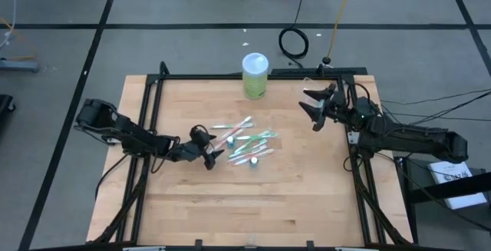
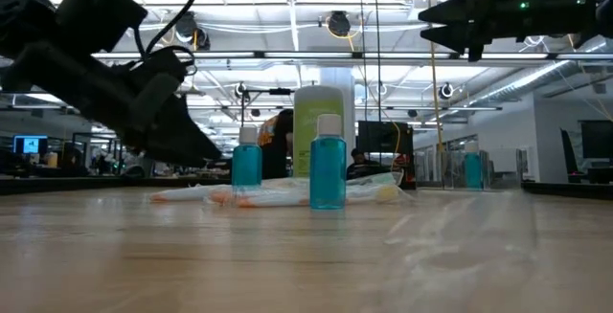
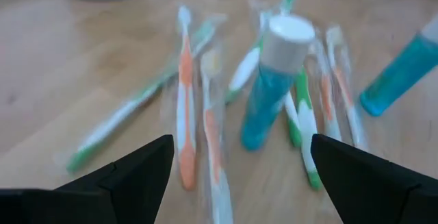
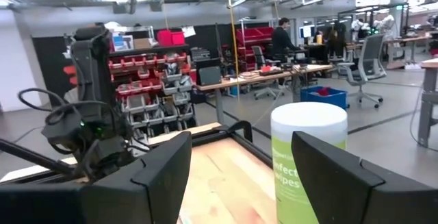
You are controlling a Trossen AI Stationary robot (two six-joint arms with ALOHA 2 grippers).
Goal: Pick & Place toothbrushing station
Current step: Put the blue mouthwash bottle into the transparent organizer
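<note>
The toothbrushing station's things lie mid-table. Several thin wrapped toothbrushes (image 1: pixel 247 142), green-white and orange-white, lie flat in a loose pile (image 3: pixel 185 107). Two small teal white-capped tubes stand upright among them, one (image 3: pixel 270 94) nearer my left gripper, one (image 3: pixel 404 73) farther right. My left gripper (image 1: pixel 209 153) stands open, low, just left of the pile, pointing at it, with nothing between its fingers (image 3: pixel 130 176). My right gripper (image 1: pixel 314 107) hangs open, high above the table's far right, holding nothing (image 4: pixel 239 176).
A larger lime-green cylinder with a white lid (image 1: pixel 255 76) stands at the far edge, mid-table, in front of my right gripper (image 4: pixel 308 162). Bare wood (image 1: pixel 253 205) lies near the front edge. A black frame rail (image 1: pixel 354 166) runs along the right side.
</note>
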